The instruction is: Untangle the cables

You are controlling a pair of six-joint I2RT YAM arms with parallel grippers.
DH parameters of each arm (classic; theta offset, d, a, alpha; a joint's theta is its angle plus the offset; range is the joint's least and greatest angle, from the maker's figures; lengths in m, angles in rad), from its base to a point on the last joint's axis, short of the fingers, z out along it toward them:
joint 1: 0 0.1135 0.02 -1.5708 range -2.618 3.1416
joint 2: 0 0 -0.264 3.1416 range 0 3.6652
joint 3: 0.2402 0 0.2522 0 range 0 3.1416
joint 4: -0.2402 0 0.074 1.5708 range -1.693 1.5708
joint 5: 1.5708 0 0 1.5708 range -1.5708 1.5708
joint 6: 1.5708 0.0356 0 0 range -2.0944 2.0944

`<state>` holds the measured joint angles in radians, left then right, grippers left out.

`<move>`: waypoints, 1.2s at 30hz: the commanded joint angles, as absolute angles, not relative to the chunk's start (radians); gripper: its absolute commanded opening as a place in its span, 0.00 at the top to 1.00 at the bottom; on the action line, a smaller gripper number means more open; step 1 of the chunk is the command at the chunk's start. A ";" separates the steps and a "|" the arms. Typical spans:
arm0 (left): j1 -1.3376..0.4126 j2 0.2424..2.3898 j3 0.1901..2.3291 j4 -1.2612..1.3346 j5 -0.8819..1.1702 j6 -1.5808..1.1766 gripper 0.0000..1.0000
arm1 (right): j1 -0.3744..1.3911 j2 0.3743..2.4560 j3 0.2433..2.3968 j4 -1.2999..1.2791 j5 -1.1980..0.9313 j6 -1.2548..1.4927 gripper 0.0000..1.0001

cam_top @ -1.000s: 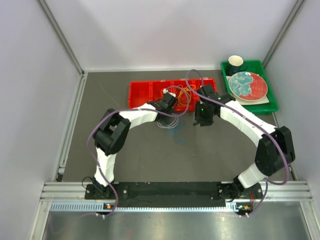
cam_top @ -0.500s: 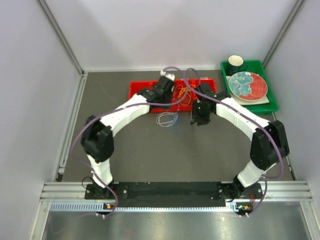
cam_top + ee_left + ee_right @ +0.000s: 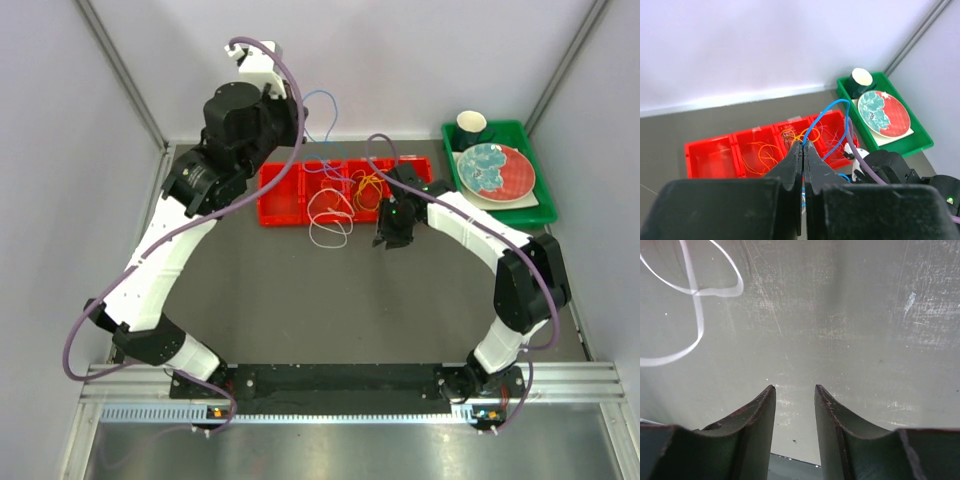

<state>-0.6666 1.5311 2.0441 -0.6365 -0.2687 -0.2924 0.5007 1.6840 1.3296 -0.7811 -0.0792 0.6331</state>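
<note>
My left gripper [image 3: 803,146] is clenched on the blue cable [image 3: 839,101], arm up high over the table's far-left area. The cable drops from my fingertips toward the middle of the red compartment tray [image 3: 283,192], mid far edge of the table [image 3: 300,300]. Its lower run is partly hidden behind my own fingers in the wrist view. My right gripper [image 3: 794,390] is partly spread with nothing between the fingers, low over bare table just off the tray's near right corner. The white cable loops [image 3: 329,222] straddle the tray's near edge, and the right wrist view cuts one off at frame left. The orange-yellow cables [image 3: 368,187] are in the tray, too fine to sort. Can't tell whether white hooks onto blue.
</note>
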 commanded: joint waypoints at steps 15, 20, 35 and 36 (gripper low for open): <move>-0.604 1.502 2.165 -0.617 -0.271 -0.342 1.00 | 0.495 1.525 1.238 -0.471 -0.372 0.679 0.57; -0.600 1.470 2.108 -0.603 -0.296 -0.339 1.00 | 0.495 1.532 1.264 -0.429 -0.443 0.727 0.51; -0.255 1.663 1.953 -0.588 -0.115 -0.529 1.00 | 0.495 1.511 1.193 -0.529 -0.374 0.733 0.54; -0.232 1.675 1.941 -0.581 -0.091 -0.535 1.00 | 0.495 1.509 1.192 -0.535 -0.371 0.730 0.54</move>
<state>-0.2901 1.6272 1.9732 -0.6415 -0.2054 -0.4637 0.5007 1.5585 1.2030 -0.5167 -0.3874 0.7216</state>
